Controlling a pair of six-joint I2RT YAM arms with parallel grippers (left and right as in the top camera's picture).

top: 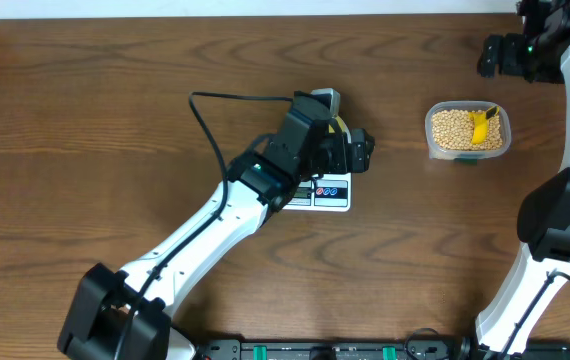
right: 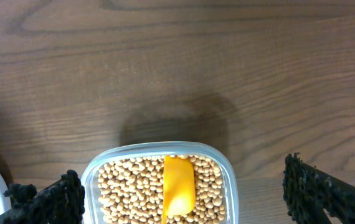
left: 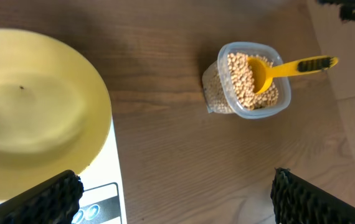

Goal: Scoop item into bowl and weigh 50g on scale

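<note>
The item, a heap of small tan beans [right: 134,186], fills a clear plastic container [top: 467,131] at the right of the table. A bright yellow scoop [right: 179,186] lies in the beans, its handle sticking out [left: 308,63]. The pale yellow bowl [left: 34,99] sits on the white scale [left: 106,168]; from overhead my left arm hides most of it, leaving a sliver [top: 342,127]. My left gripper [left: 177,190] hovers open beside the bowl, holding nothing. My right gripper [right: 182,177] hangs open beyond the container, toward the far right corner and apart from it.
Bare brown wood tabletop surrounds the scale [top: 330,193] and container [left: 252,81]. A black cable [top: 205,110] loops from the left arm. The right arm's base and links [top: 560,225] stand along the right edge, and its gripper [top: 503,55] is near the far right corner.
</note>
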